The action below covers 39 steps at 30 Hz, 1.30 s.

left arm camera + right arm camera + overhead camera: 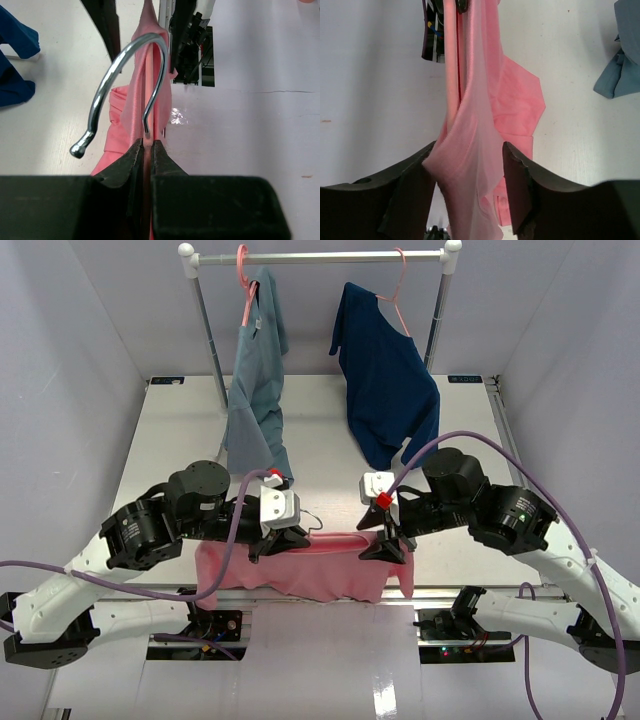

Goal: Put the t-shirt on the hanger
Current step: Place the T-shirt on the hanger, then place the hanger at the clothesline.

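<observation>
The salmon-pink t-shirt hangs stretched between my two grippers at the table's near edge, its lower part drooping over the edge. My left gripper is shut on the pink hanger at the base of its metal hook, with shirt fabric beside it. My right gripper is open. In the right wrist view the shirt drapes over the hanger arm and bunches between the spread fingers, touching the left one.
A clothes rail stands at the table's back. A grey-blue shirt and a navy shirt hang from it on pink hangers, their hems reaching the table. Purple cables loop round both arms.
</observation>
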{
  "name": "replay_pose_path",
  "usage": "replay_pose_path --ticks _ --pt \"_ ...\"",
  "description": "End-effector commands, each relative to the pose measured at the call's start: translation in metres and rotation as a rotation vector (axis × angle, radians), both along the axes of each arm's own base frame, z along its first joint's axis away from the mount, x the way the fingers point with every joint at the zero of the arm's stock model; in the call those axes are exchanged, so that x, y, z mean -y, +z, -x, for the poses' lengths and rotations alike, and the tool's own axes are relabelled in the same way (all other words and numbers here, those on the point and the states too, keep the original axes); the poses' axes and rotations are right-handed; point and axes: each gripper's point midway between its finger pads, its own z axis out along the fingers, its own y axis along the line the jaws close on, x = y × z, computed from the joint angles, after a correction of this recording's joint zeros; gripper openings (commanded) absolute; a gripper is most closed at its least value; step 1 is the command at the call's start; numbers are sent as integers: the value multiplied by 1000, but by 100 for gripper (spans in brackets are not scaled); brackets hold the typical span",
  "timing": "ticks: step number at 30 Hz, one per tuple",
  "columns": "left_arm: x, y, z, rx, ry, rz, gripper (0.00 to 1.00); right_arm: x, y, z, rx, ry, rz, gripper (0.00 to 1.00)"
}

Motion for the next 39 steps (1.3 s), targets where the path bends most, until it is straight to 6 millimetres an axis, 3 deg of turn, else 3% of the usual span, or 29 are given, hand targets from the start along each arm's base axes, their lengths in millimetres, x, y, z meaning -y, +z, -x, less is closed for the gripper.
replay_pose_path --ticks 1,4,8,11,17,20,22,27,30,33,37,39 --pt "11 18 1 37 -39 75 0 -8 13 0 31 14 -70 39" --pt "13 19 -1 40 -32 83 0 -9 20 -1 53 7 -119 12" --pt "10 26 -9 51 26 100 0 -1 30 -8 104 -71 -191 8" --pt "3 36 -19 74 103 132 18 5 35 -14 95 -146 -200 8" --pt "-11 63 -30 108 209 197 64 15 42 -32 91 -291 -200 8" --pt "-21 66 -34 87 264 199 87 21 45 -40 94 -358 -194 8" --pt "-34 66 -50 87 391 202 98 25 43 -47 94 -410 -171 8" --pt "-78 75 -88 69 750 257 98 40 34 -68 89 -572 -93 8" --pt "-92 80 -92 52 825 290 98 55 45 -86 96 -724 -99 8" --pt "-91 76 -92 43 826 300 98 67 67 -96 89 -840 -146 8" --pt "-79 54 -99 39 828 250 98 72 111 -108 97 -930 -250 8" --pt "-74 45 -102 27 842 241 98 69 122 -116 111 -960 -278 8"
